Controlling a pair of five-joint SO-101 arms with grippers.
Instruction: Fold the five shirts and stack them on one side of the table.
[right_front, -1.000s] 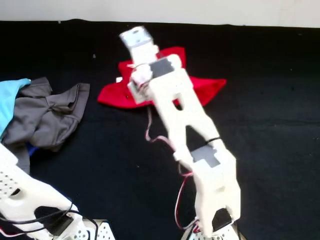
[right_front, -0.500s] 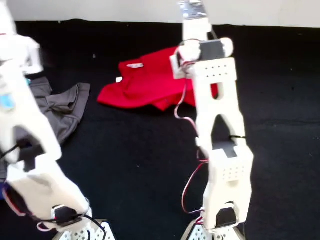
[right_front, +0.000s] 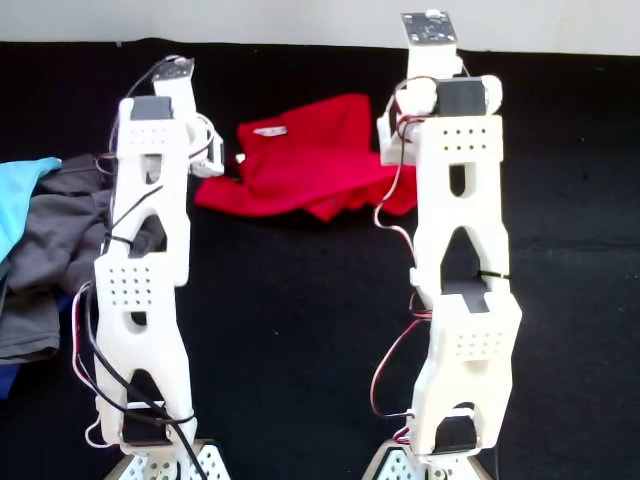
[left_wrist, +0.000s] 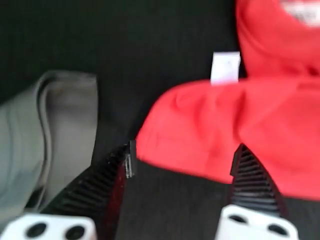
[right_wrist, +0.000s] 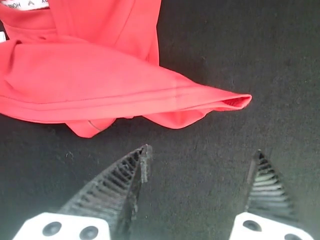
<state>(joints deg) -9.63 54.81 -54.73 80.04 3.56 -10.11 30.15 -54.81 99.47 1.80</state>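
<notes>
Sprawling black cloth under red shirt, seemingly pale wall behind; left pincer, right pincer released.

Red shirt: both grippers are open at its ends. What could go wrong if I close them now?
1. The right gripper has only table between its fingers; the red shirt ends beyond them, so it may grab nothing.
2. The left gripper straddles a bunched fold and could pinch several layers.
3. The grey shirt lies beside one finger and might get dragged.
</notes>
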